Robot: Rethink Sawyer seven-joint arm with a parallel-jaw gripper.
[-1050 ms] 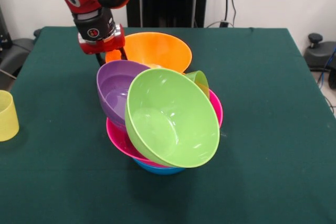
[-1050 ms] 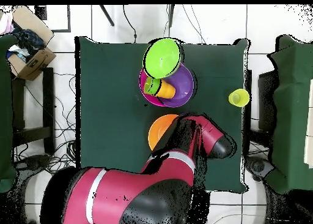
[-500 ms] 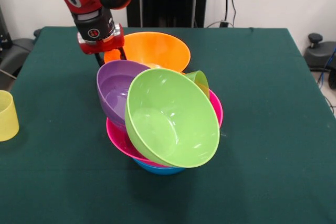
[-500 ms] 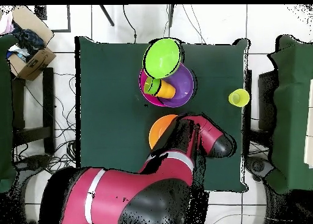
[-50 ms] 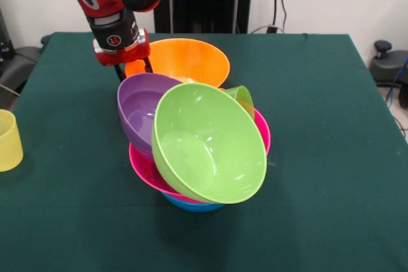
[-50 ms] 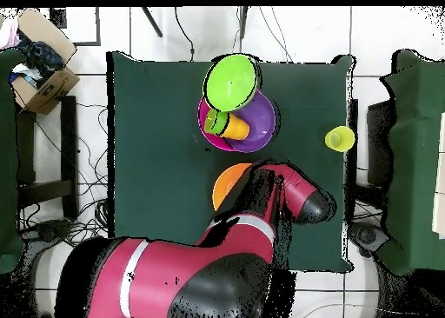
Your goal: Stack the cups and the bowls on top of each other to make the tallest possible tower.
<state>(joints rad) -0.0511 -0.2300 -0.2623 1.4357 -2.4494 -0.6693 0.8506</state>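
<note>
Gripping the orange bowl [image 5: 185,60], jaws bear no readable writing.

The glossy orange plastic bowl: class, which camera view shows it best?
The front view: the glossy orange plastic bowl shows its wide rim and inside, behind the pile. In the overhead view only a crescent of it shows, the rest hidden under the arm.
</note>
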